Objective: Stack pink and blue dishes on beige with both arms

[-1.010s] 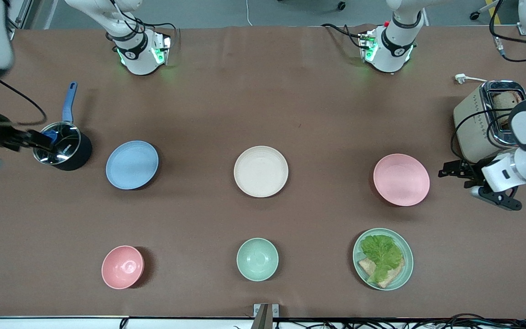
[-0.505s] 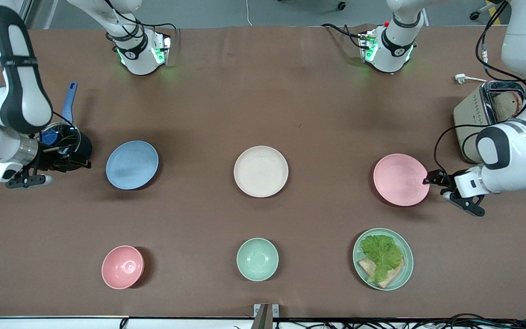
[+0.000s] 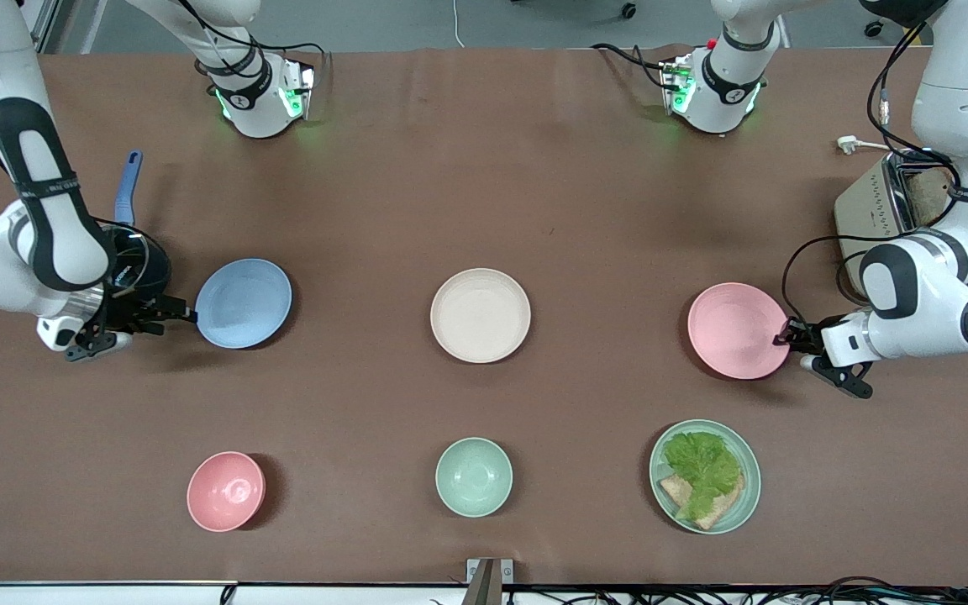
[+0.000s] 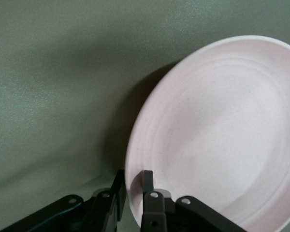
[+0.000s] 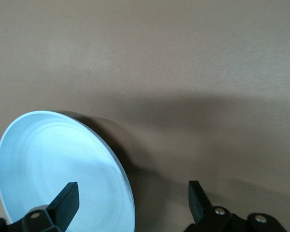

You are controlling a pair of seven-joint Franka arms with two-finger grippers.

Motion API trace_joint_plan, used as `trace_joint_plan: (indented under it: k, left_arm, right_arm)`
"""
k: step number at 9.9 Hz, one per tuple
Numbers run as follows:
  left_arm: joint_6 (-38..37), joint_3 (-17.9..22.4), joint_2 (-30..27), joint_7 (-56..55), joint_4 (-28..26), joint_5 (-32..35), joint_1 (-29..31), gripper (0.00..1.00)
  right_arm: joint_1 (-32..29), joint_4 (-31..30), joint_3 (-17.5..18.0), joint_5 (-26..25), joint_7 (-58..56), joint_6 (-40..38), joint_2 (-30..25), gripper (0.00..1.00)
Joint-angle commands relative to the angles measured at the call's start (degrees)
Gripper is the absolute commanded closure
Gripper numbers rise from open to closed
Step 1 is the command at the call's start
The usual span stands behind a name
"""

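The pale pink plate (image 3: 736,329) lies toward the left arm's end of the table. My left gripper (image 3: 782,336) is at its rim on the toaster side. In the left wrist view the pink plate (image 4: 222,130) has its rim pinched in my left gripper (image 4: 134,176), one finger inside, one outside. The pale blue plate (image 3: 243,302) lies toward the right arm's end. My right gripper (image 3: 186,318) is open at its rim. The right wrist view shows my right gripper (image 5: 132,191) straddling the blue plate (image 5: 58,159). The beige plate (image 3: 480,315) sits bare between the two.
A steel pot (image 3: 135,265) with a blue handle stands beside the right arm's wrist. A toaster (image 3: 879,210) stands by the left arm. Nearer the camera are a pink bowl (image 3: 225,491), a mint bowl (image 3: 473,476) and a mint plate (image 3: 753,479) with lettuce and bread.
Both arms swung in from the table's ends. The left gripper reached the pink plate's rim and narrowed on it. The right gripper moved from the pot to the blue plate's rim.
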Motion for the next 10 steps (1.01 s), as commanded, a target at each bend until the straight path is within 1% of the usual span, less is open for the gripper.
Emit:
trace_joint_plan:
  k: [1, 2, 3, 4, 5, 6, 8, 9, 10]
  left_arm:
    - [-0.32, -0.22, 1.58, 0.68, 1.62, -0.98, 0.14, 1.00]
    - [-1.98, -0.31, 1.40, 0.68, 2.85, -0.98, 0.14, 1.00]
    - [-4.78, -0.48, 1.23, 0.77, 4.52, -1.15, 0.14, 1.00]
    - [-7.59, -1.27, 0.44, 0.68, 5.58, -2.20, 0.05, 1.00]
    - [-9.62, -2.67, -1.05, -0.53, 5.59, -3.95, -0.12, 1.00]
    - [-11.81, -4.68, -2.63, -5.25, 5.50, -4.31, -0.47, 1.00]
    - [-12.45, -10.74, -4.22, -17.53, 5.15, -4.32, -0.65, 1.00]
    - [-12.10, -14.25, -4.40, -25.08, 5.32, -3.97, -1.09, 1.00]
    - [-11.49, -16.37, -4.31, -32.46, 5.50, -3.53, -2.74, 1.00]
  right_arm:
    - [0.03, -3.18, 0.39, 2.70, -3.73, 1.04, -0.70, 0.10]
    - [-0.14, -3.80, 0.39, 2.87, -5.05, 0.87, -0.70, 0.20]
    - [-0.14, -4.24, 0.39, 3.14, -5.15, -0.09, -0.70, 0.38]
    - [-0.32, -4.16, 0.39, 3.14, -5.15, -1.49, -0.70, 0.64]
    - [-0.49, -3.98, 0.39, 3.75, -5.06, -2.55, -0.70, 0.82]
    - [-0.50, -3.89, 0.39, 3.93, -5.06, -2.74, -0.70, 0.98]
    - [-0.24, -3.11, 0.31, 4.02, -3.58, -3.35, -0.87, 1.00]
    - [-0.15, -1.10, 0.22, 3.93, -1.04, -7.01, -0.96, 1.00]
    - [-0.14, 2.14, -0.04, 3.58, 2.90, -11.92, -1.48, 1.00]
